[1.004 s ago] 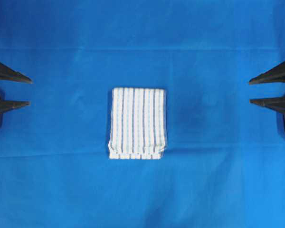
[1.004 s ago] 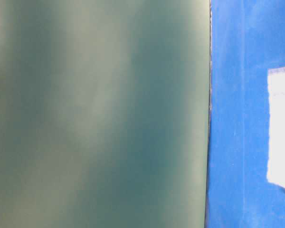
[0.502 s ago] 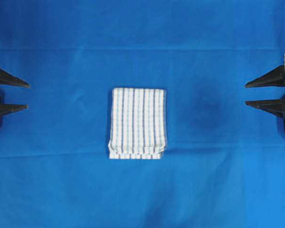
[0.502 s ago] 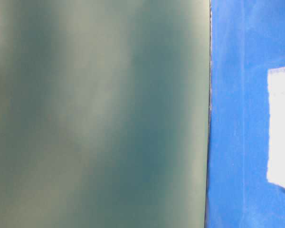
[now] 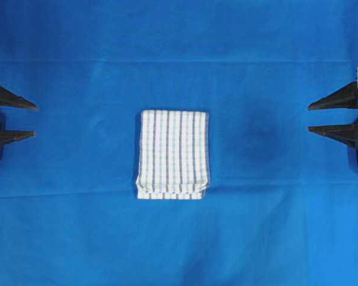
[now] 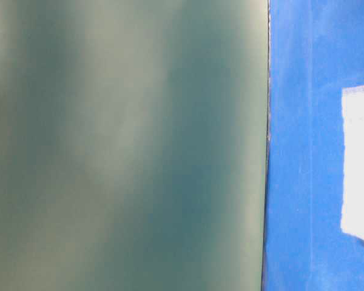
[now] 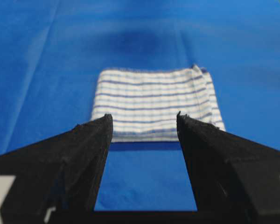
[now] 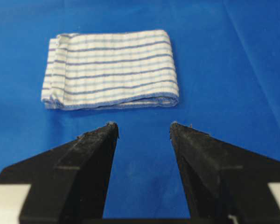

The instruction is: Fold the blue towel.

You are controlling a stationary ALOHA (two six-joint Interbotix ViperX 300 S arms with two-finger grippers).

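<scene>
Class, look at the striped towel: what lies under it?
The folded towel lies flat on the blue sheet, which shows on all sides. The patch beneath the towel, and its inner layers, are covered.

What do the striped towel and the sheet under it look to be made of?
Towel: woven cloth, probably cotton, matte; white with thin blue stripes in a faint check, soft stacked layers visible at its folded edge.
Sheet: thin plain-blue fabric, matte; shallow creases run across it. The fibre cannot be told from either.

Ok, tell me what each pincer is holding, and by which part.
Nothing. The left pincer and right pincer are open and empty.
</scene>
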